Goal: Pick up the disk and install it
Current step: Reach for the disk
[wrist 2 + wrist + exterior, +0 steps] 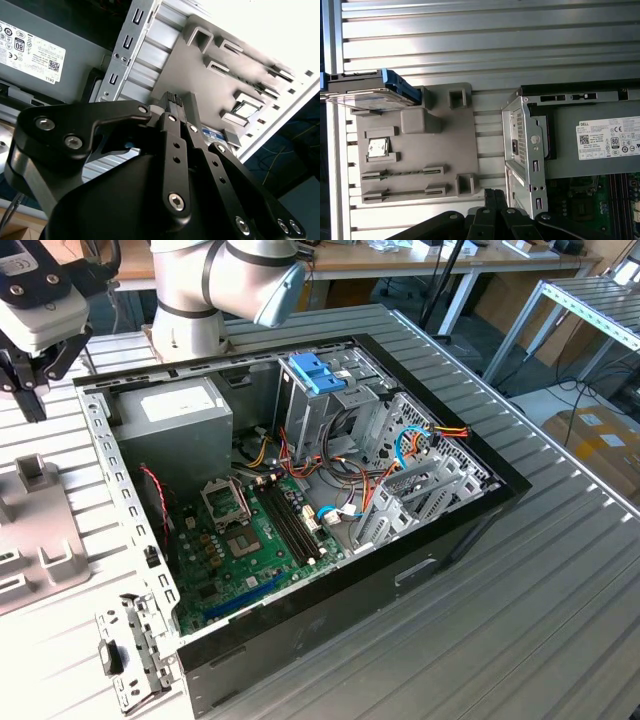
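The disk (370, 92), a flat drive in a bright blue carrier, rests at the far end of a grey fixture plate (450, 145) on the slatted table. In both wrist views my gripper (178, 97) (494, 192) has its two black fingers pressed together with nothing between them. It hovers over the opposite end of the plate, next to the edge of the open computer case (520, 150), well apart from the disk. In the exterior view my gripper (28, 390) hangs at the upper left, above the plate (40, 540) and beside the case (300, 490).
The open case holds a grey power supply box (170, 415), a green motherboard (240, 540), loose cables and a drive cage with a pale blue bracket (315, 370). A small chip (377, 146) lies in a pocket of the plate. A metal bracket (130, 650) lies by the case's front corner.
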Robot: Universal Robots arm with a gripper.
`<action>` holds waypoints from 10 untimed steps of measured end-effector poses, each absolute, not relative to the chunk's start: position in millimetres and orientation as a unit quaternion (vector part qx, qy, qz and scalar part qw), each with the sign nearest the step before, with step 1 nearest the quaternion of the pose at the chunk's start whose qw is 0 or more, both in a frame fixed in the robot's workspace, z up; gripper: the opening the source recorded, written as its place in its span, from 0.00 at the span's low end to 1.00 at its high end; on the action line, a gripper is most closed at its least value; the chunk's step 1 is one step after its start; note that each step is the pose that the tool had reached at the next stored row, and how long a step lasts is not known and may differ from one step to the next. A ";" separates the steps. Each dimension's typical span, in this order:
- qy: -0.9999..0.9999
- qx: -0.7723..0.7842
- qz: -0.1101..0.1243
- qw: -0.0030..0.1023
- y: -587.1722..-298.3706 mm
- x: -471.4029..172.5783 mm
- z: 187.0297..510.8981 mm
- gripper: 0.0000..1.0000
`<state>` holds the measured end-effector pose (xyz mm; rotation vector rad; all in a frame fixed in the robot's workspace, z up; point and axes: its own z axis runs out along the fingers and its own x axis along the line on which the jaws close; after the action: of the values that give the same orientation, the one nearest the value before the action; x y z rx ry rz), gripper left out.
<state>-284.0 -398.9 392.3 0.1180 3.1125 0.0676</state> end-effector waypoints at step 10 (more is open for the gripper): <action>0.999 0.038 0.022 0.013 -398.9 -291.2 392.2 0.11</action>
<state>-291.2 -398.9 392.2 0.1179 3.1125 0.0677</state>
